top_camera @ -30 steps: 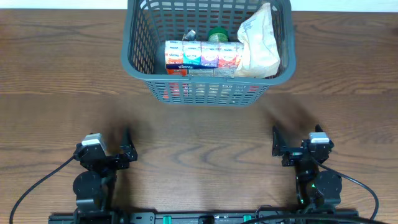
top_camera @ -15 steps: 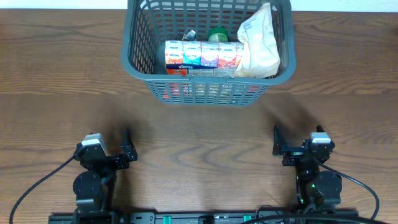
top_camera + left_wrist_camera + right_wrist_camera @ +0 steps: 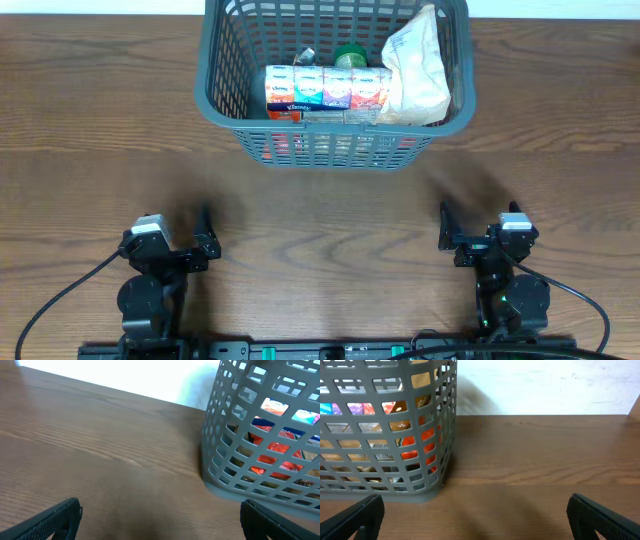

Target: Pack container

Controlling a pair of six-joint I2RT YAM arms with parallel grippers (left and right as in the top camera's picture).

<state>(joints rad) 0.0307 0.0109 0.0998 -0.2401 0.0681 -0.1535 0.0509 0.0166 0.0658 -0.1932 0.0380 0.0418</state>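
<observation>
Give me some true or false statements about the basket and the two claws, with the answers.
1. The basket holds a row of small colourful packs. True.
2. The left claw grips a pack. False: it is open and empty.
3. A pale bag sits at the basket's right end in the overhead view. True.
4. The right claw reaches into the basket. False: it is open, well short of it.

My overhead camera looks straight down on the table [image 3: 320,215], high enough to take in both arms and the container [image 3: 335,150] ahead of them. Each wrist camera rides low behind its fingertips, facing forward. The container lies ahead-right of the left gripper [image 3: 160,505] and ahead-left of the right gripper [image 3: 475,501], so all views share it.
</observation>
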